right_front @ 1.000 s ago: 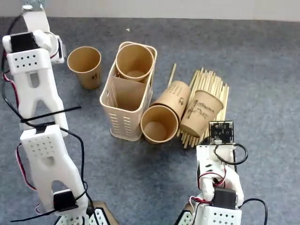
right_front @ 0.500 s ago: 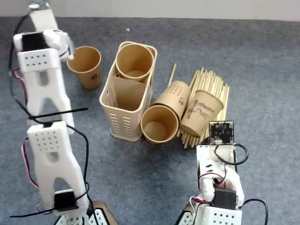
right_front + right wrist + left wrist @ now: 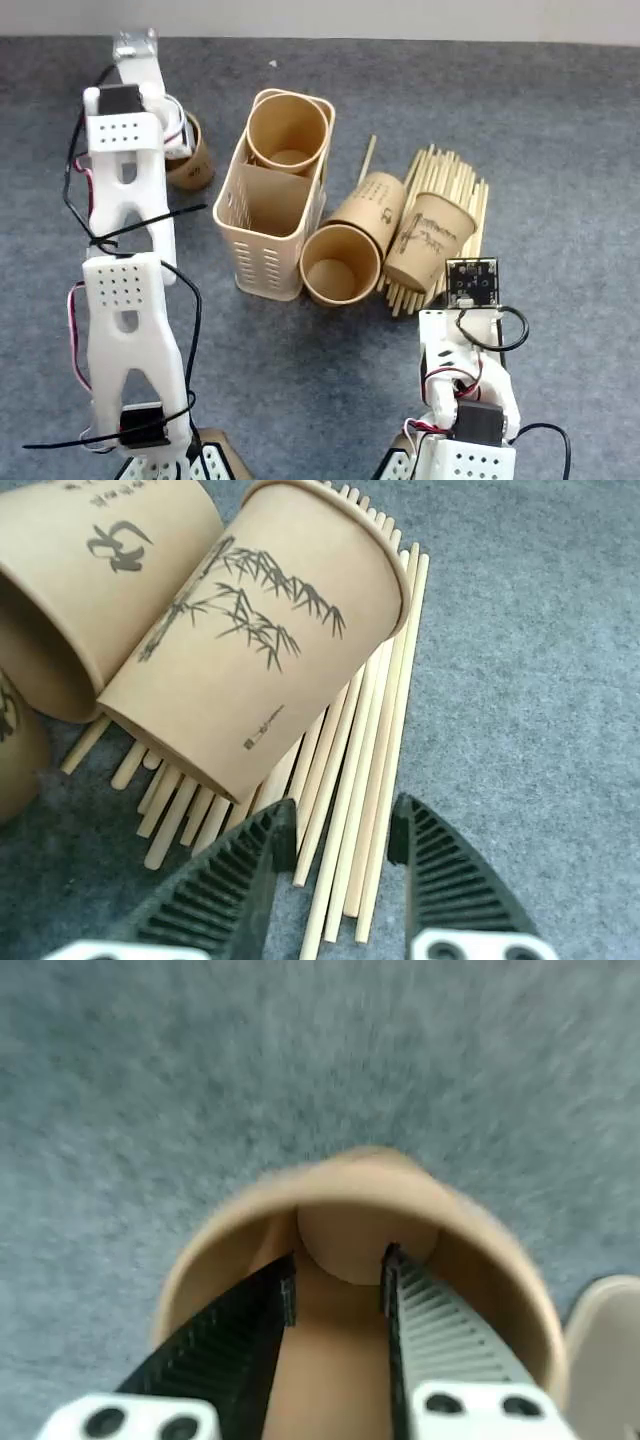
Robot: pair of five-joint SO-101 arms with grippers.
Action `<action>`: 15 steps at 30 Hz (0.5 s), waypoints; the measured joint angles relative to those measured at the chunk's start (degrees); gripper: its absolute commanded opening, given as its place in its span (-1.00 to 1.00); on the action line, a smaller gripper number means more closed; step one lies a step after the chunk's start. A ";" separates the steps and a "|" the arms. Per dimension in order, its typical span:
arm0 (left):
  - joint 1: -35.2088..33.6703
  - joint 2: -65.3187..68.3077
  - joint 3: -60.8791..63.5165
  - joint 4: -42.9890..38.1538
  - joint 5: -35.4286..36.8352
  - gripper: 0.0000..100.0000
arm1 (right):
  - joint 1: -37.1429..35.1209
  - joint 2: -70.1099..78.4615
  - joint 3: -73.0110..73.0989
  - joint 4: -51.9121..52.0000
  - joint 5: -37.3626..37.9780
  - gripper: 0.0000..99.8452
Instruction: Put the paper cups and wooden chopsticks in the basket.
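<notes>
Swung inward since a second ago, my left gripper, fingers narrowly parted, over the paper cup left of the basket; right gripper, parted, above wooden chopsticks right of the basket; grey carpet beneath, pale wall beyond the basket.

From up top, the left arm sits right over the far-left paper cup, so you only get a sliver of its side. The left wrist view is a smear: the carpet is all fuzz, that cup's near rim is chopped by the edge, and there's a pale corner I honestly can't identify. In the right wrist view the chopsticks run under the bamboo-print cup, so no counting them. The neighbour cup is cropped, and a third cup is barely an edge.
</notes>
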 measured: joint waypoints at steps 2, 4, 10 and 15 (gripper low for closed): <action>0.00 1.41 0.00 -0.18 0.09 -0.91 | 0.00 0.00 0.00 0.00 0.00 -0.67; 0.00 1.58 0.00 -0.18 0.00 -0.99 | 0.00 0.00 0.00 0.00 0.00 -0.67; -0.09 1.93 -5.01 0.35 -2.99 -0.99 | 0.00 0.00 0.00 0.00 0.00 -0.67; -0.09 1.32 -12.75 3.43 -7.74 -0.99 | 0.00 0.00 0.00 0.00 0.00 -0.67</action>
